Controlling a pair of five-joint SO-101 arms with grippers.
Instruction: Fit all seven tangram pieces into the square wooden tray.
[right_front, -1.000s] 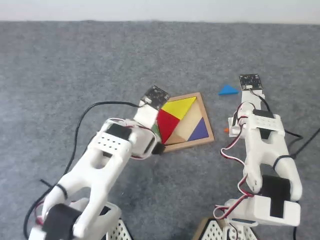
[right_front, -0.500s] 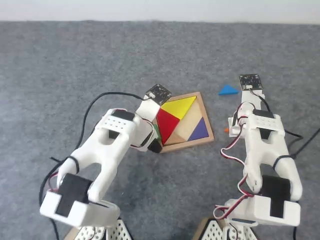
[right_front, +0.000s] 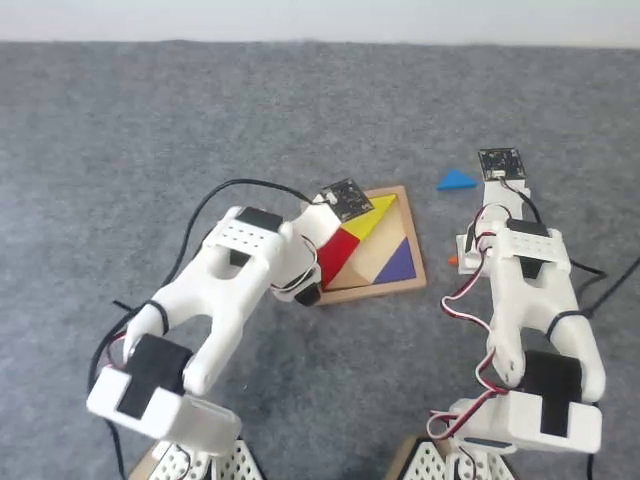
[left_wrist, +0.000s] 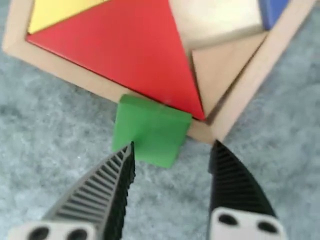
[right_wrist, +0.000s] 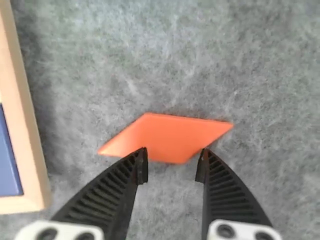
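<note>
Shows left gripper (left_wrist: 172, 148) spread and empty, green square (left_wrist: 150, 129) just ahead of its tips and touching the outer rim of the wooden tray (left_wrist: 260, 75), and right gripper (right_wrist: 172, 153) open, empty, straddling the near edge of the orange parallelogram (right_wrist: 167, 136) on the carpet (right_wrist: 225, 50).

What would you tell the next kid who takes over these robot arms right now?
Left gripper: open, at the green square, which lies outside, against the tray.
Right gripper: open, either side of the orange parallelogram on the carpet.
Done: yellow piece, red piece and violet-blue piece in the tray.
To do: green, orange and the light blue triangle lying farther off.
</note>
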